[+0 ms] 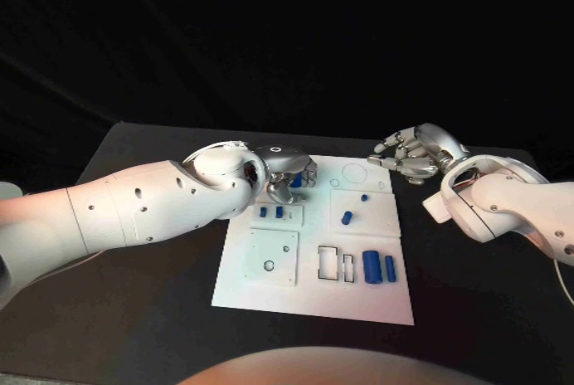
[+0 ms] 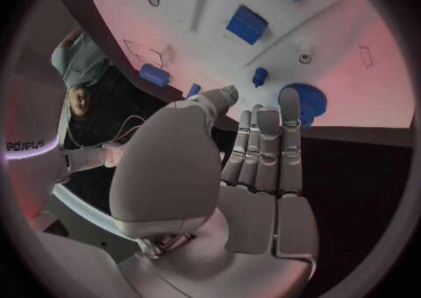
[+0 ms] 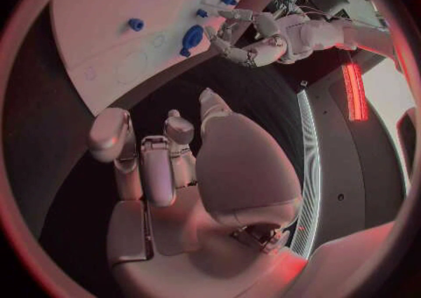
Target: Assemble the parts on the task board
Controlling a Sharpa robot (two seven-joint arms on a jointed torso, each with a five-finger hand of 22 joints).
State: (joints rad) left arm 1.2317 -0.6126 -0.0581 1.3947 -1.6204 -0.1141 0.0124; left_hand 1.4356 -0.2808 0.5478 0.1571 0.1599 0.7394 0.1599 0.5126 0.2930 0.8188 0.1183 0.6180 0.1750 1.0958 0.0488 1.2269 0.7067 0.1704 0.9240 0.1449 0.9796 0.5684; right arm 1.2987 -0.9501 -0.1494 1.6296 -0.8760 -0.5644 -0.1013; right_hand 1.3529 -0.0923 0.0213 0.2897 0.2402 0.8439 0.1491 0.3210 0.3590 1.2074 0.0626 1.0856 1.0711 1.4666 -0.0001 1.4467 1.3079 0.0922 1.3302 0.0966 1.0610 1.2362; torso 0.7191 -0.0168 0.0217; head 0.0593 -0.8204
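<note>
The white task board lies in the middle of the black table. My left hand hovers over its far left corner, fingers stretched side by side; the fingertips reach a blue gear lying on the board, the thumb apart from it. The gear and the left hand also show in the right wrist view. My right hand hangs off the board's far right corner, its fingers loosely bent and holding nothing. Blue parts on the board: two small blocks, a peg, two cylinders.
Outlined slots and a square plate mark the board's near half. A small blue piece lies toward the far right. Black table runs bare on both sides of the board.
</note>
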